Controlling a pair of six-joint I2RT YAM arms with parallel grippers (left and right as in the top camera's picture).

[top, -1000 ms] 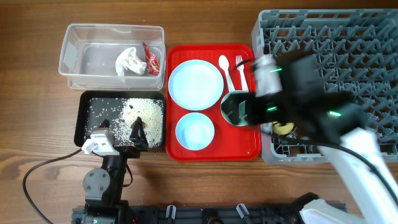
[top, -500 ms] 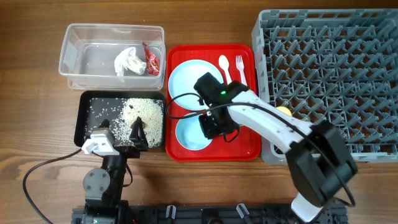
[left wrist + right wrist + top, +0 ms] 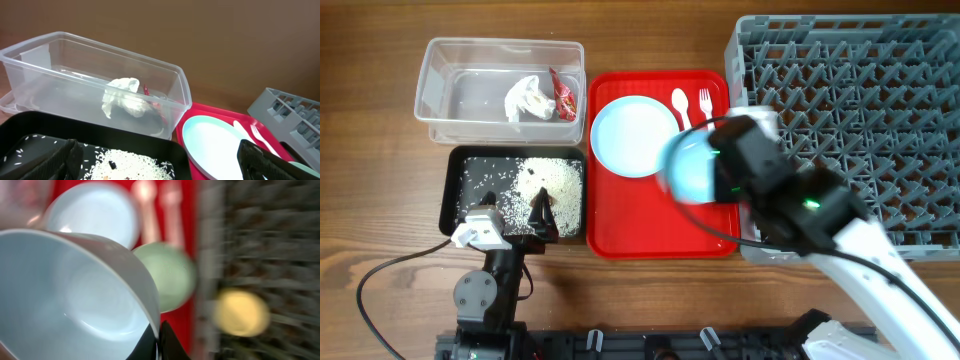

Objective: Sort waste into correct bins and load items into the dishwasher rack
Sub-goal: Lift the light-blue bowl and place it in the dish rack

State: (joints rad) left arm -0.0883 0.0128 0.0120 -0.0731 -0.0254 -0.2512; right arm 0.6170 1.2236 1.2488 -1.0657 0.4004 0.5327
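My right gripper (image 3: 159, 341) is shut on the rim of the small light blue bowl (image 3: 75, 295), which hangs tilted above the red tray (image 3: 650, 225) near the dishwasher rack (image 3: 860, 90). The overhead view shows the bowl (image 3: 688, 168) in front of the right arm. The mint green bowl (image 3: 169, 275) and yellow cup (image 3: 241, 312) show blurred in the right wrist view. On the tray lie the large blue plate (image 3: 633, 135), spoon (image 3: 680, 100) and fork (image 3: 704, 100). My left gripper (image 3: 510, 222) stands open over the black tray (image 3: 460, 205) of rice (image 3: 548, 178).
The clear tub (image 3: 450, 90) at the back left holds the white napkin (image 3: 525, 98) and red wrapper (image 3: 563, 95). The right arm stretches from the front right across the rack's near left corner. A black cable (image 3: 380, 285) loops on the table at the front left.
My right gripper moved from the mint bowl to the small blue bowl, shut on its rim and lifted it up and to the right off the tray. The left arm stayed still.
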